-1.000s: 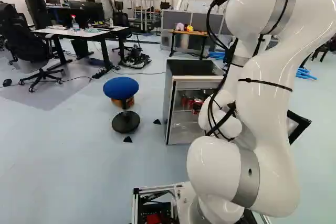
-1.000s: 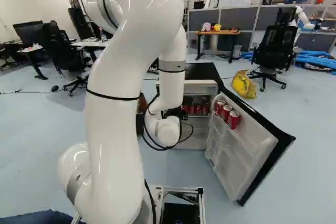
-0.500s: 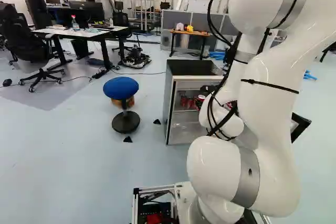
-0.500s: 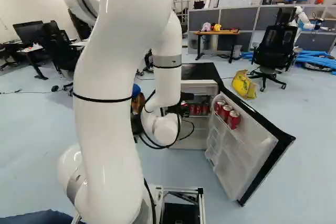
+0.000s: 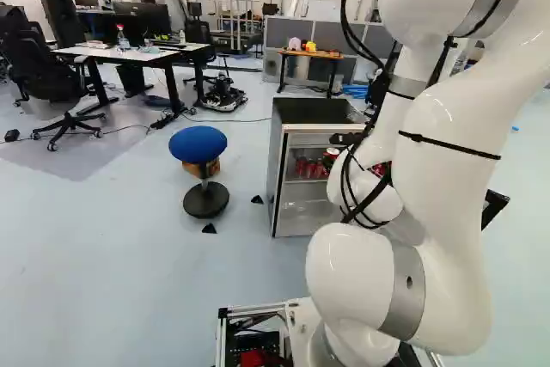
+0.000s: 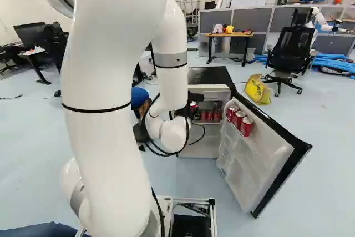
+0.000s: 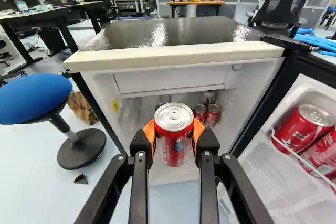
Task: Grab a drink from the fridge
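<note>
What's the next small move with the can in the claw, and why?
Probably back the claw straight away from the fridge, without loosening: both orange pads touch the red can from two sides, and the door stands wide open.

silver-topped red can [image 7: 174, 142] | upright, gripped | in front of open fridge [image 7: 178, 56] | other cans [image 7: 212, 115] inside

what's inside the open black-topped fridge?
Red metal cans below a white rectangular panel; three more cans in the open white-lined door. The silver-topped red can in the end effector hides part of the interior.
</note>
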